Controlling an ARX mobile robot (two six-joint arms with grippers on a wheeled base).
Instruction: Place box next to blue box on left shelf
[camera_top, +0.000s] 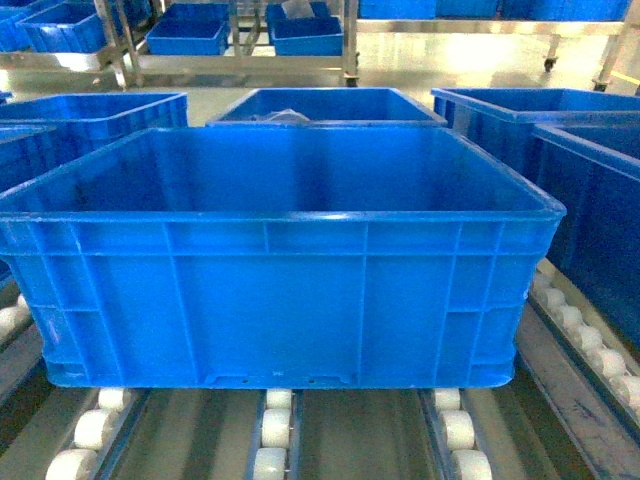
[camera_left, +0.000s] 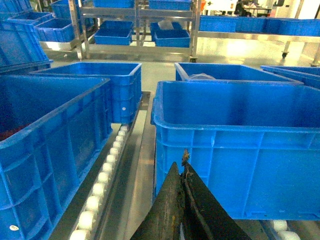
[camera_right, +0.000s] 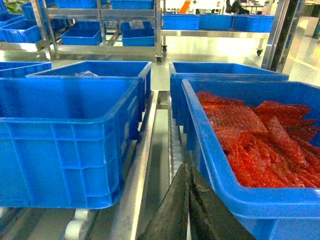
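Box (camera_top: 280, 290) on rollers (camera_top: 275, 430), inside floor hidden

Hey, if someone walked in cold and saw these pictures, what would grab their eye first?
First, the big bright-blue box filling the middle of the head view, sitting empty on white rollers. Next, the red crinkly plastic bags heaped in the neighbouring blue crate, on the right of the right wrist view. Both dark hands, left and right, look shut.
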